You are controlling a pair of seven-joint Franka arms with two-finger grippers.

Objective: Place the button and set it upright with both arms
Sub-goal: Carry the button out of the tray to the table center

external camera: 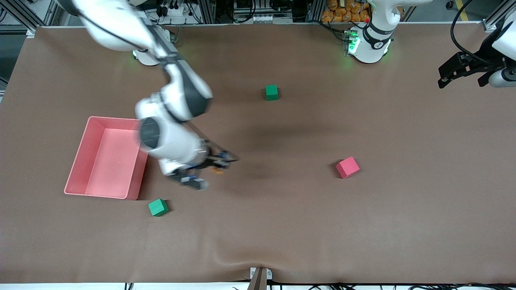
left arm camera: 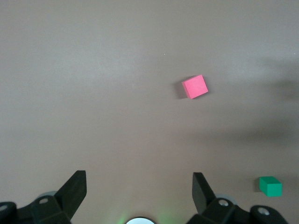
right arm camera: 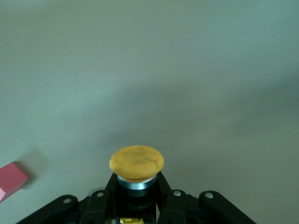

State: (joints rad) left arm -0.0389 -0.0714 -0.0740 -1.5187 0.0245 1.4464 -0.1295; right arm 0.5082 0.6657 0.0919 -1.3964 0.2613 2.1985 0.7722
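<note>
My right gripper (external camera: pixel 219 163) is shut on the button (right arm camera: pixel 136 164), whose round orange cap points away from the wrist with a silver ring and dark body between the fingers (right arm camera: pixel 111 186). In the front view the button (external camera: pixel 219 170) shows as a small orange spot at the blurred gripper, low over the table beside the pink bin. My left gripper (external camera: pixel 457 74) is open and empty, held high over the left arm's end of the table; its two fingertips (left arm camera: pixel 74 186) stand wide apart in the left wrist view.
A pink bin (external camera: pixel 105 158) stands toward the right arm's end. A green cube (external camera: pixel 158 207) lies nearer the front camera than the bin. Another green cube (external camera: pixel 271 92) lies near the bases. A red cube (external camera: pixel 347 167) lies toward the left arm's end.
</note>
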